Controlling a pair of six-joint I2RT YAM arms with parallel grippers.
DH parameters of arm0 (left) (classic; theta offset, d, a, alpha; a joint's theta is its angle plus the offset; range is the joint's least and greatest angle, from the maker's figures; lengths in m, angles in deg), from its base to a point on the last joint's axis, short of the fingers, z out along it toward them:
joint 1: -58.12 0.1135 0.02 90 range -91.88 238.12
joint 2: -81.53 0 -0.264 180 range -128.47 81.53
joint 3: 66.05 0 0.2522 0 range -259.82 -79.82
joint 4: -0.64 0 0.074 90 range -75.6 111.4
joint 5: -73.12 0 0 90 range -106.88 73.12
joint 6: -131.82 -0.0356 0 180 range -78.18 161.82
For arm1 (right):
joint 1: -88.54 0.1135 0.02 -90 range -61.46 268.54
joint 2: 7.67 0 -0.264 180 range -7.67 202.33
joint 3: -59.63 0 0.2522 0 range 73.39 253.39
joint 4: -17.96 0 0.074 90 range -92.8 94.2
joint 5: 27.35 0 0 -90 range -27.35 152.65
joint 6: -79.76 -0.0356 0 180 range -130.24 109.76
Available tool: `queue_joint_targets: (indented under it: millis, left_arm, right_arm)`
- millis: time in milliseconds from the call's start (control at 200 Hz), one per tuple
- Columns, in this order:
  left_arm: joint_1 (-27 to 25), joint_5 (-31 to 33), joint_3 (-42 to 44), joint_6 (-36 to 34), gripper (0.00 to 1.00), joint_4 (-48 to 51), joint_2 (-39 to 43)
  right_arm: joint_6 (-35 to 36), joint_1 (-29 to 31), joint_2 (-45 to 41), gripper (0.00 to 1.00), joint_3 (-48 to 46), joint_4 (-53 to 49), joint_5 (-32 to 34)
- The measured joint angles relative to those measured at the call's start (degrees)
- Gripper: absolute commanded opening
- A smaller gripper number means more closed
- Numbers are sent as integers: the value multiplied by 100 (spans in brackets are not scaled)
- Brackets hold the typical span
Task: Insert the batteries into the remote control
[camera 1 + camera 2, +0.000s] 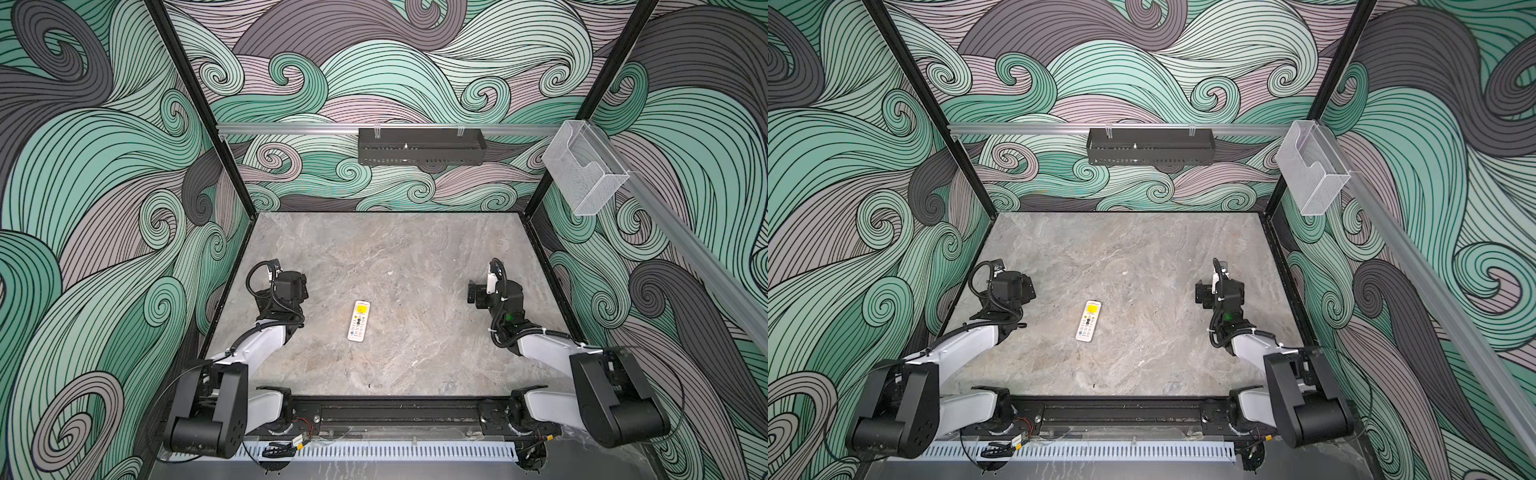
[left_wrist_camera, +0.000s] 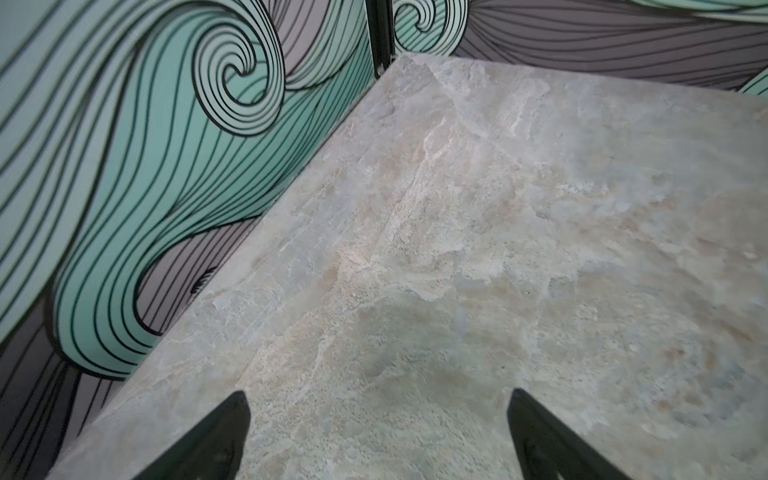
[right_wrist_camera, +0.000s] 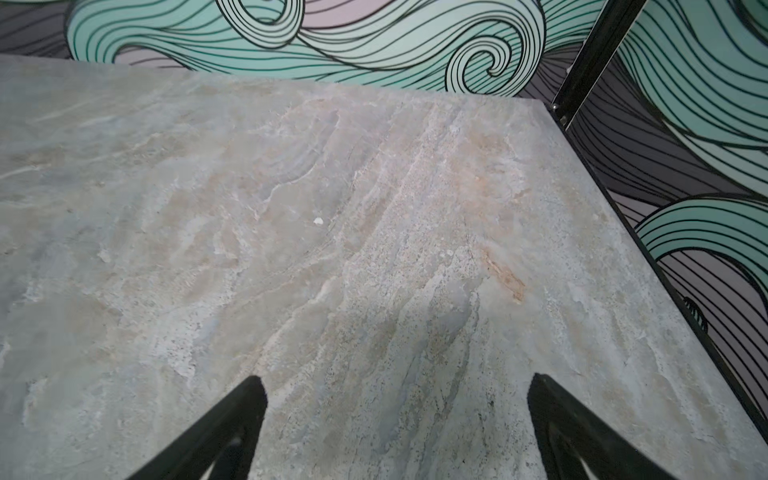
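The white remote control (image 1: 359,321) (image 1: 1089,321) lies flat, buttons up, on the marble table (image 1: 395,249) near the front middle, its yellowish screen at the far end. No batteries show in any view. My left gripper (image 1: 291,286) (image 2: 379,395) hovers left of the remote, well apart from it, open over bare marble near the left wall. On the other side my right gripper (image 1: 478,295) (image 3: 397,378) is also open over bare marble and clear of the remote. The remote appears in neither wrist view.
A black perforated tray (image 1: 422,145) hangs on the back rail. A white wire-mesh holder (image 1: 584,170) hangs on the right rail. A tiny white speck (image 1: 390,273) (image 3: 318,221) lies mid-table. Patterned walls close the table on three sides.
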Motion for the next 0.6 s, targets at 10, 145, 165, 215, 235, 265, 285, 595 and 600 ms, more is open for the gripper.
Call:
queue_joint_targets:
  millis: [10, 145, 165, 215, 235, 265, 285, 595, 600]
  left_arm:
    - [13, -31, 11, -7, 99, -28, -31]
    - [142, -411, 162, -223, 99, -570, -164]
    - [162, -466, 175, -258, 99, -658, -168]
    - [223, -610, 181, -317, 99, -872, -197]
    - [256, -669, 181, -352, 99, -966, -223]
    - [297, -748, 181, -393, 98, -1097, -258]
    - [328, -804, 181, -417, 98, -1178, -282]
    - [468, -1545, 343, -831, 99, -2446, -1176]
    - [468, -1552, 343, -835, 98, -2448, -1182]
  right_arm:
    - [13, 0, 13, 99, 0, 20, 9]
    - [212, -33, 157, 99, -9, 566, 79]
    - [234, -39, 210, 99, -11, 669, 79]
    - [282, -66, 391, 99, -26, 1012, 79]
    - [291, -81, 490, 99, -28, 1139, 79]
    - [302, -111, 654, 99, -39, 1325, 74]
    - [304, -136, 741, 99, -46, 1410, 72]
    - [48, -691, 1241, 99, 72, 1537, -256]
    - [46, -693, 1241, 99, 72, 1539, -258]
